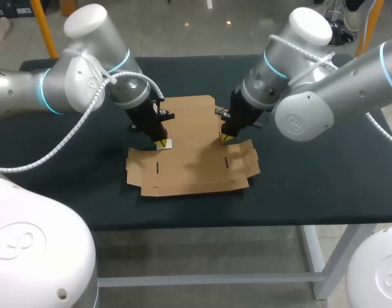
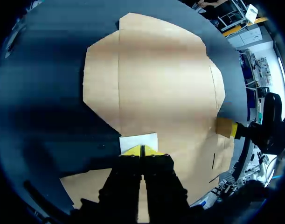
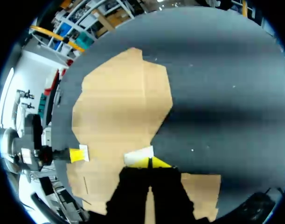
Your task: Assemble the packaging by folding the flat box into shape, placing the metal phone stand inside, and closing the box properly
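Note:
The flat brown cardboard box (image 1: 189, 160) lies unfolded in the middle of the dark table, its flaps spread out. My left gripper (image 1: 162, 142) points down at the sheet's left side, its yellow tips together, shut on a small flap of the cardboard. In its own view the left gripper (image 2: 142, 150) sits at the edge of the cardboard (image 2: 156, 84), with a small white patch (image 2: 139, 141) just ahead. My right gripper (image 1: 225, 137) is shut too, tips down on the sheet's right side. Its own view shows the right gripper (image 3: 150, 162) by the edge of the cardboard (image 3: 119, 107). No metal phone stand is in view.
The dark table (image 1: 311, 179) has bare surface on all sides of the sheet. Each wrist view shows the other arm across the cardboard: the right gripper (image 2: 226, 127) and the left gripper (image 3: 76, 155).

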Tool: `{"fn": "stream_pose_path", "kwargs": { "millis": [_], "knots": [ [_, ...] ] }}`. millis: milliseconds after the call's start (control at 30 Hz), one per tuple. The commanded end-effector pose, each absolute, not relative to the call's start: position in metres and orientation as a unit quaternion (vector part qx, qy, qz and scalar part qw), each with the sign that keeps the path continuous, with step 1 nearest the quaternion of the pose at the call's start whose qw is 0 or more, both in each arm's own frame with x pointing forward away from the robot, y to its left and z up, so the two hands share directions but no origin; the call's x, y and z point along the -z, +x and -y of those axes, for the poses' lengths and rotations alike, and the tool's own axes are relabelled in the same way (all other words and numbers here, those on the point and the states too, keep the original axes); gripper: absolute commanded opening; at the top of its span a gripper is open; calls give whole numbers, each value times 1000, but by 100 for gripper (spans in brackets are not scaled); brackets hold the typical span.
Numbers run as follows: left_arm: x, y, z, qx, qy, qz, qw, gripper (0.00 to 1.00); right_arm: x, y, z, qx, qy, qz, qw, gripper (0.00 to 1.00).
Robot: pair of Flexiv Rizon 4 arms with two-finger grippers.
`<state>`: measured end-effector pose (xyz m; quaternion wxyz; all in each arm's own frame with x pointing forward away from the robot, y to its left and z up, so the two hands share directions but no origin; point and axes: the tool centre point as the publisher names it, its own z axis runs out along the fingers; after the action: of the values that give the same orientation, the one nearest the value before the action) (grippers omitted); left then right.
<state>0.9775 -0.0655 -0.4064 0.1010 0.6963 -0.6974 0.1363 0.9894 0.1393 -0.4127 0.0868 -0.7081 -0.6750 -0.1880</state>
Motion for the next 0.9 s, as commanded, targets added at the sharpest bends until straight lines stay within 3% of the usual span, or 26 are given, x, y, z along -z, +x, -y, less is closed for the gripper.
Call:
{"fn": "stream_pose_path", "kwargs": {
  "millis": [33,900],
  "knots": [
    [409,978,68,-132,696,699,100,0,416,992,-147,188,-704,680,83,0],
    [423,973,66,-145,679,715,83,0,436,990,-162,171,-686,702,84,0]
  ]
}}
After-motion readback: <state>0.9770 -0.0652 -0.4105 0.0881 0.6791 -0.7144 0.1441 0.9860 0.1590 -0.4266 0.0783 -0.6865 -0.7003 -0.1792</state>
